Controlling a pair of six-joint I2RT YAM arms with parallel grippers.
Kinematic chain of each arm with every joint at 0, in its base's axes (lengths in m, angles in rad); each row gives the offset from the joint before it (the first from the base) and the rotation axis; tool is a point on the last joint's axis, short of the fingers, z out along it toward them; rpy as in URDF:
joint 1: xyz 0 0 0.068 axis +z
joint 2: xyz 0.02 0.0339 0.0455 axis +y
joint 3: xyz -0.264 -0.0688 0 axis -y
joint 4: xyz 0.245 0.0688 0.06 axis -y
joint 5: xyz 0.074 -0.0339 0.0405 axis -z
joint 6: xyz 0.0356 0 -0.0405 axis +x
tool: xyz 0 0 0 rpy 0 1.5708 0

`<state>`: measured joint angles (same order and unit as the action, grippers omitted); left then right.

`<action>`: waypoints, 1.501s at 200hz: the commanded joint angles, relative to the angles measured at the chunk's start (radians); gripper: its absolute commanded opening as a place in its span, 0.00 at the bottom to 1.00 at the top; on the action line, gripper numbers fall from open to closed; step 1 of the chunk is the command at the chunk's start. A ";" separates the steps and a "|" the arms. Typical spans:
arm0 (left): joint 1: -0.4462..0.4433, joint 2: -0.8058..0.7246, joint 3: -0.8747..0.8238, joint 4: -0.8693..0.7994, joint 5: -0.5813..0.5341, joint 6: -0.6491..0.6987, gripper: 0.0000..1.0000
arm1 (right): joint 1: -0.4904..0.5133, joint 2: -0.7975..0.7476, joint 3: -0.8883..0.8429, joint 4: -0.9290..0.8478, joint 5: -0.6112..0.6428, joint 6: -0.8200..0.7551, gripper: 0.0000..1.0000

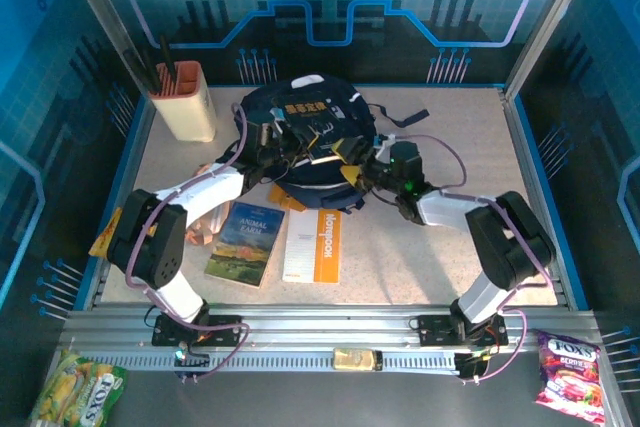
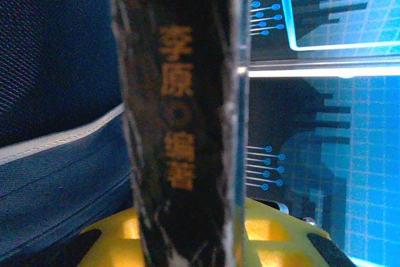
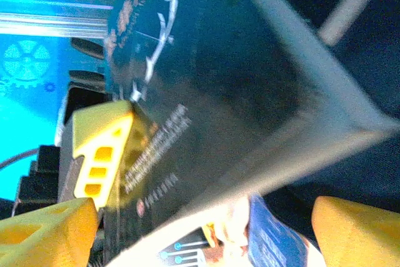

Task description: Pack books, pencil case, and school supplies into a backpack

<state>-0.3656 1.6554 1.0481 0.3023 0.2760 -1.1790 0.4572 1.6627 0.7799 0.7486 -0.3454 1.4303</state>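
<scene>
Backpack: navy backpack lying at the middle of the table's far edge, the largest thing there. A pale stripe crosses its fabric in the left wrist view.

Black-backed book: black-backed book with yellow lettering, up on top of the backpack between the two arms. In the left wrist view it stands edge-on and upright, with backpack fabric just behind it on the left.

Left gripper: left gripper reaches in from the near-left over the backpack and is clamped on the black-backed book. Its yellow fingers show on either side of the book's lower end.

Right gripper: right gripper comes in at the backpack's right side. Its fingers are spread wide, and the book's dark cover and a lower corner lie between them (contact with either pad not readable, view blurred).

Animal Farm: Animal Farm flat on the table, cover up, left of centre, just in front of the backpack.

Notebook: white-and-orange notebook flat, just beside Animal Farm on its right, with a narrow gap between them.

Pen holder: cream pen holder upright in the far-left corner, with dark pens in it.

Beyond the near rail: two sweets bags, one by the near-left corner and one by the near-right.
</scene>
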 commanded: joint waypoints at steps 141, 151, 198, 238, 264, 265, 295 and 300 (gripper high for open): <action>0.039 -0.047 -0.098 0.247 -0.016 -0.155 0.05 | 0.124 0.126 0.170 -0.027 0.297 0.165 0.45; 0.041 -0.050 -0.103 0.246 -0.017 -0.155 0.06 | 0.124 0.122 0.174 -0.033 0.302 0.160 0.40; 0.071 -0.092 -0.123 0.172 0.006 -0.099 0.35 | 0.123 0.098 0.214 -0.082 0.312 0.057 0.12; 0.111 -0.139 -0.023 -0.230 0.048 0.154 0.70 | 0.113 0.013 0.277 -0.262 0.418 -0.175 0.05; 0.114 -0.181 0.024 -0.437 -0.014 0.351 0.83 | 0.102 -0.023 0.328 -0.368 0.478 -0.301 0.04; 0.114 -0.182 0.027 -0.442 -0.016 0.357 0.83 | 0.101 -0.024 0.328 -0.370 0.479 -0.304 0.04; 0.109 -0.186 0.065 -0.550 -0.011 0.526 0.89 | 0.063 -0.069 0.314 -0.392 0.495 -0.355 0.04; 0.104 -0.186 0.069 -0.556 -0.007 0.548 0.89 | 0.057 -0.082 0.305 -0.391 0.500 -0.364 0.03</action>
<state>-0.2573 1.4868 1.0718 -0.0879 0.2729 -0.8490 0.5514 1.6672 1.0622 0.3424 0.0864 1.1755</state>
